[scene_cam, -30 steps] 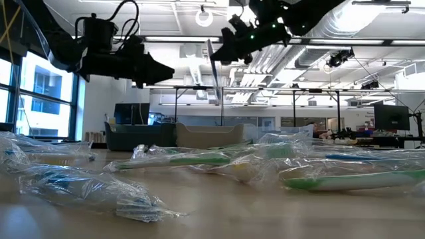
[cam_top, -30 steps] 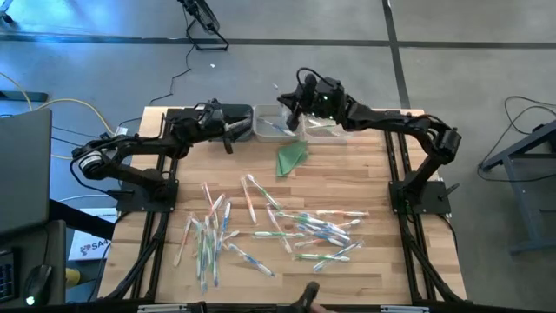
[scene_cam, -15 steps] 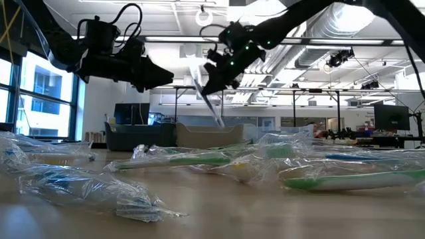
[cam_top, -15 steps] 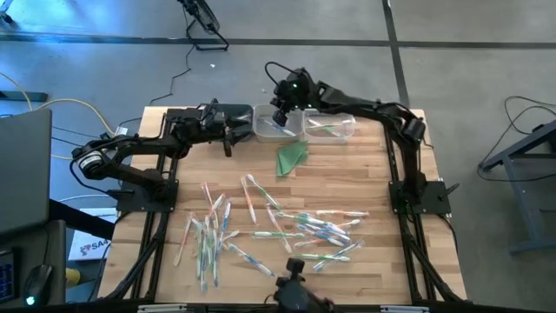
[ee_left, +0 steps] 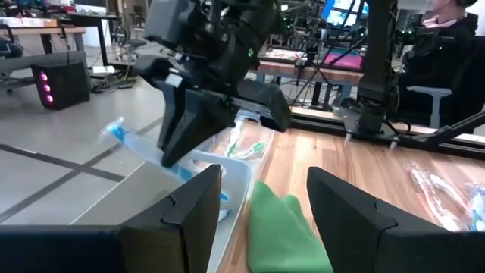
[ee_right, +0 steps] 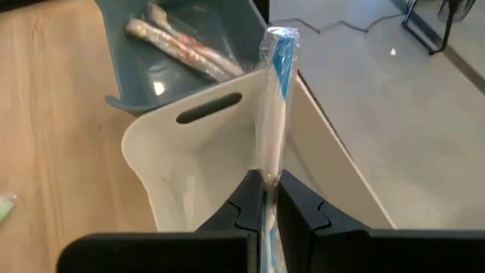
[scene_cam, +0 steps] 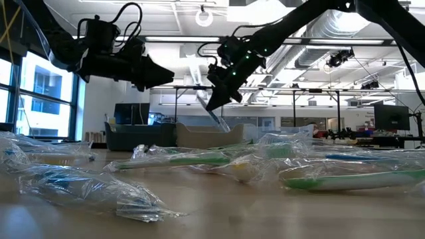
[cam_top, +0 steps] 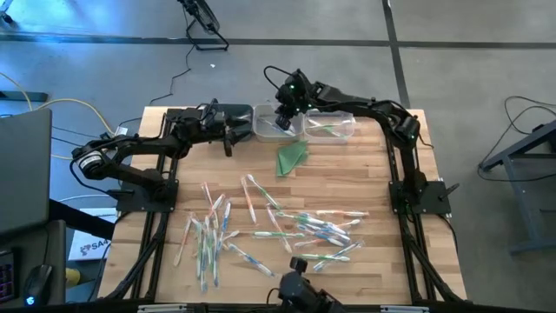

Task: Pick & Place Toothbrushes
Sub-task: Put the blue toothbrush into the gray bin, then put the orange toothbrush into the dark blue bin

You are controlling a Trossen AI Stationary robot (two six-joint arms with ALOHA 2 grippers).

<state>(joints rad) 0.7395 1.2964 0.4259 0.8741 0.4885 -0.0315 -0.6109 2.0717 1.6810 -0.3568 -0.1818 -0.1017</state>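
Right gripper [ee_right: 265,199] clamped shut on a wrapped blue toothbrush [ee_right: 274,106], standing upright between the dark fingers [ee_right: 246,203], clear wrapper crinkled at the top. Directly beyond, a cream bin [ee_right: 206,152] with a slot handle in its far wall. Touching its far side, a grey-blue bin [ee_right: 176,45] holding wrapped pink-orange toothbrushes [ee_right: 182,47]. Both on the wooden bench [ee_right: 53,129], at its edge, grey floor alongside.

No legible text, labels or nos. anywhere except "SA4" on the white box left of the bench.
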